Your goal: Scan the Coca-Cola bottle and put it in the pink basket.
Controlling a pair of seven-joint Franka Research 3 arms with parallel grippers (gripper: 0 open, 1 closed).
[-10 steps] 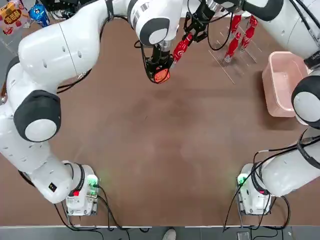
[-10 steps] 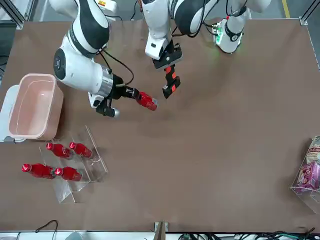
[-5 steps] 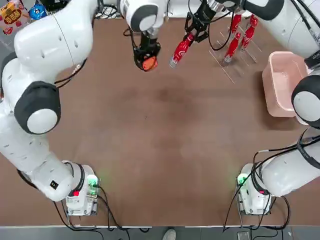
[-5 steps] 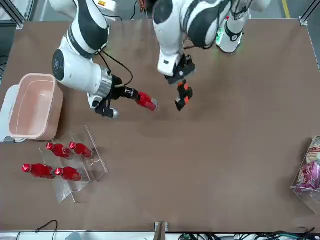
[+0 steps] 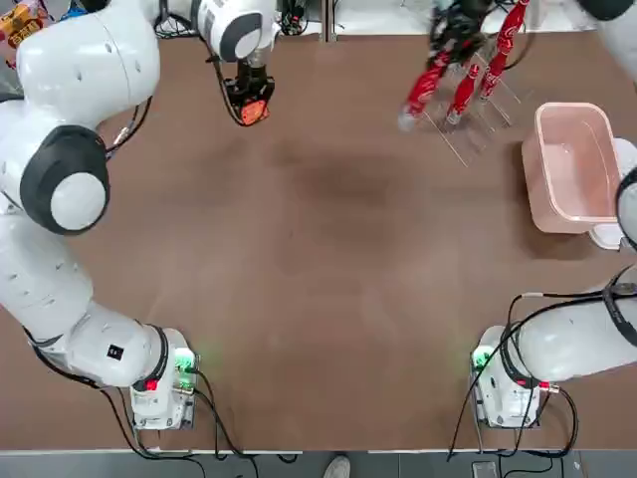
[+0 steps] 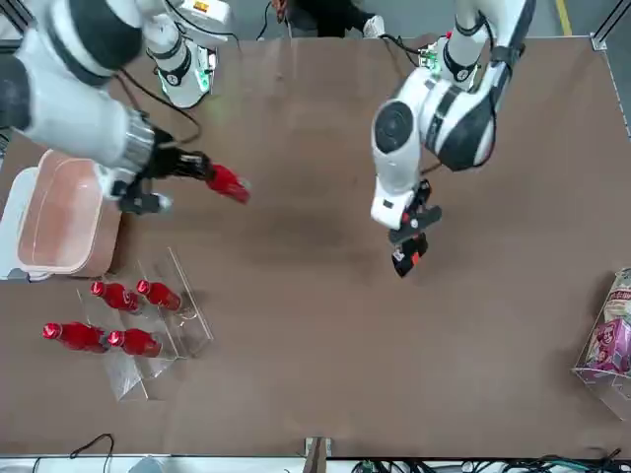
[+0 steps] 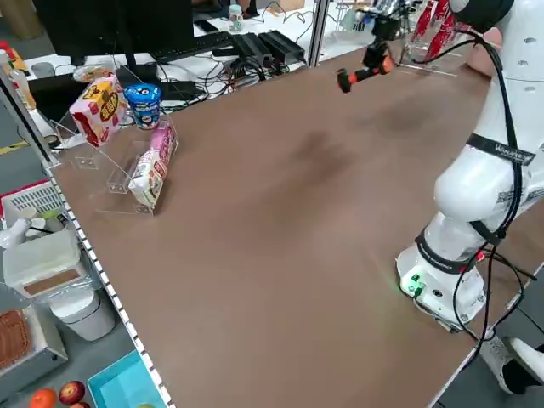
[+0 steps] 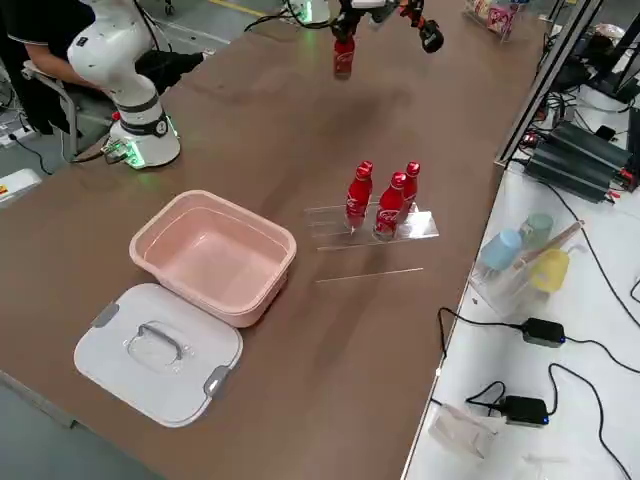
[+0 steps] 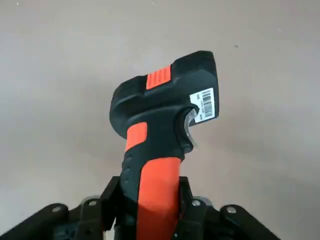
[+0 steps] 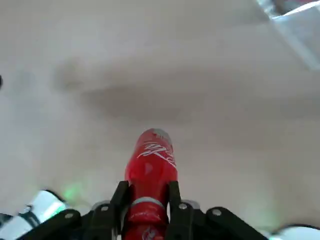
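"How far had the task advanced?"

"The Coca-Cola bottle (image 10: pixel 151 175) had been lifted clear of the clear rack (image 8: pixel 385 232) and was clamped in the right gripper (image 10: pixel 148 210), above the table (image 8: pixel 330 330) on the rack's side. The scanner (image 9: pixel 162 110) was clamped by its handle in the left gripper (image 9: pixel 150 210), well apart from the bottle."

"Had the scan been completed?"

"That could not be told from the views; no reading was shown."

"What was left?"

"The placing was left: the pink basket (image 8: pixel 150 240) held no bottle, and four others stood in the rack. The bottle was judged ready to be carried over the basket, lowered and released, provided that its code had been read."
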